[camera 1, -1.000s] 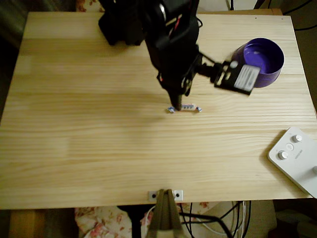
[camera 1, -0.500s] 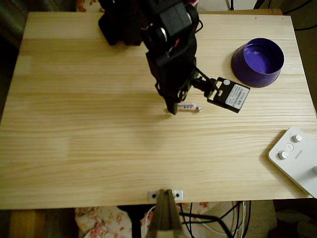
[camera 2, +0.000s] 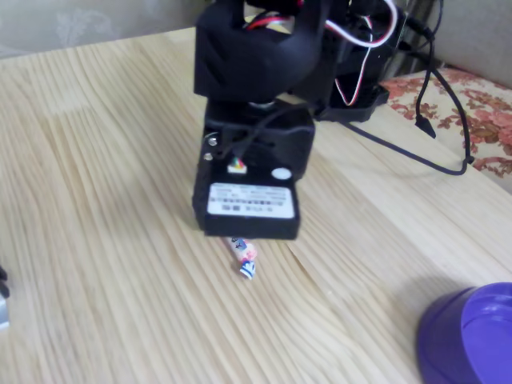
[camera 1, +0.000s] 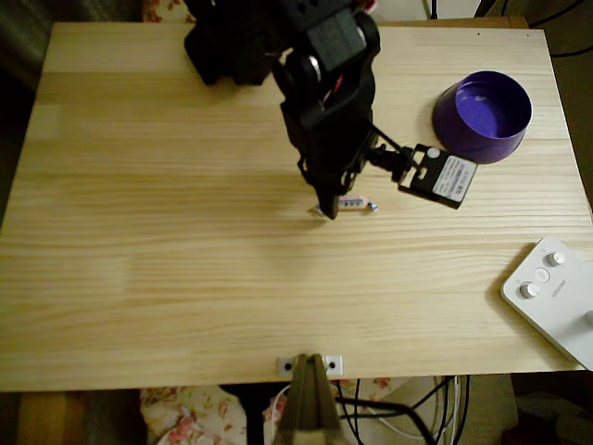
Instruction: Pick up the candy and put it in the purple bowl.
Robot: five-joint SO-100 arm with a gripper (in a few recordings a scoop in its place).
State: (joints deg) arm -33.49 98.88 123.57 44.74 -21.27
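The candy point(camera 1: 355, 204) lies on the wooden table near its middle, a small wrapped sweet with twisted ends; in the fixed view the candy point(camera 2: 246, 260) pokes out from under the arm's labelled black box. My black gripper point(camera 1: 325, 208) points straight down, its tip at the candy's left end, touching or just above it. The arm's own body hides the fingers, so how they stand cannot be read. The purple bowl point(camera 1: 483, 116) stands at the table's back right, well apart from the candy, and the purple bowl point(camera 2: 472, 340) also shows at the lower right of the fixed view.
A white device with round knobs point(camera 1: 554, 297) lies at the table's front right corner. The arm's base point(camera 1: 232, 42) stands at the back edge. Cables point(camera 2: 424, 112) trail off the table behind the arm. A small bracket point(camera 1: 309, 365) sits at the front edge.
The labelled box on the wrist swung away from the bowl toward the candy, then slightly back right. The gripper tip stayed at the candy's left end; the candy has hardly moved.
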